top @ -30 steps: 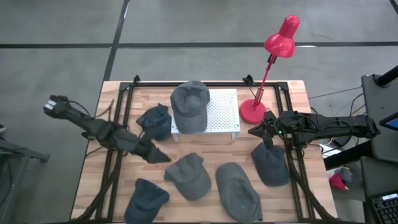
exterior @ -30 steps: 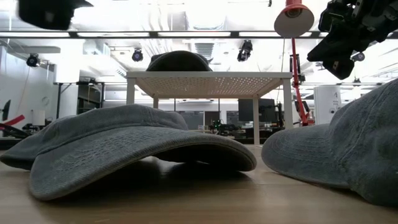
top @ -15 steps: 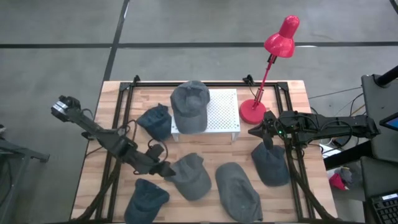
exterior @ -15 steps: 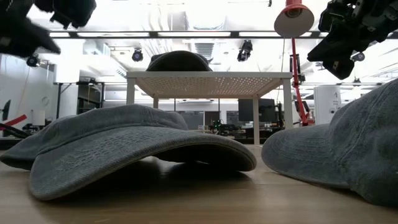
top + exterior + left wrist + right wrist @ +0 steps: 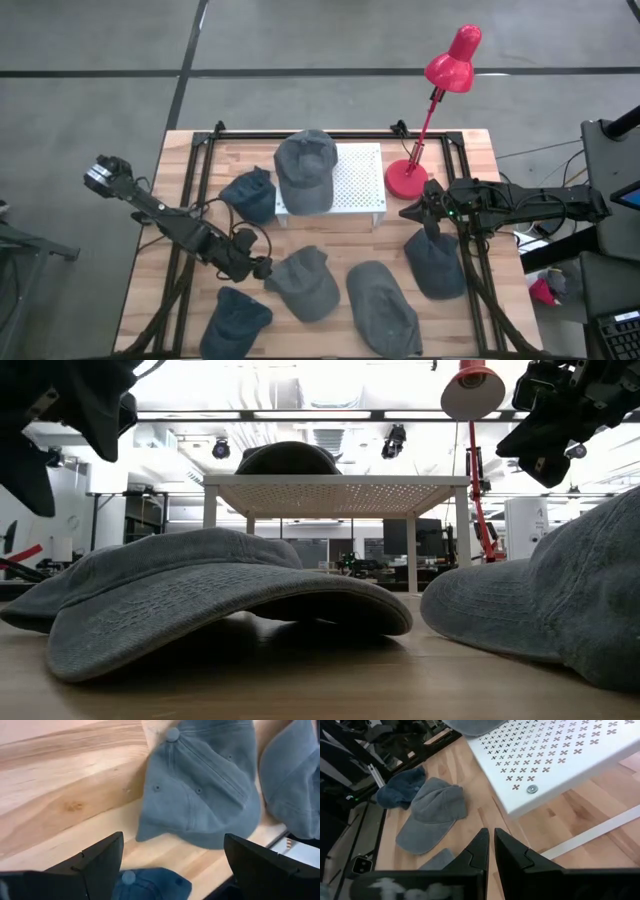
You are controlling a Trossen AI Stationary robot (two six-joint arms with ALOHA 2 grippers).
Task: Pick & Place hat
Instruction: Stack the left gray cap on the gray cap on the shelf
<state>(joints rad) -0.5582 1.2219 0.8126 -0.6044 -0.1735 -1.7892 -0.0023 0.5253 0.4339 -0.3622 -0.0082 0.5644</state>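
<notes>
While your left gripper (image 5: 170, 865) gapes wide, a soft, domed denim hat (image 5: 202, 790) lies just ahead between its fingers.

Counter (image 5: 470, 160): pale wood planks, visible grain and knots, smooth satin finish, framed by matt black metal rails (image 5: 200, 170). Hats: the grey hat (image 5: 205, 790) ahead of my left tool (image 5: 170, 862) is soft washed cloth, matt, with stitched seams and eyelets. Beside the grey hat, the blue hat (image 5: 150, 885) looks the same cloth. Stand (image 5: 555, 755): white perforated sheet metal, smooth, painted. Lamp (image 5: 440, 100) beside the stand: glossy red. My tool fingers (image 5: 95, 865): matt black plastic.
</notes>
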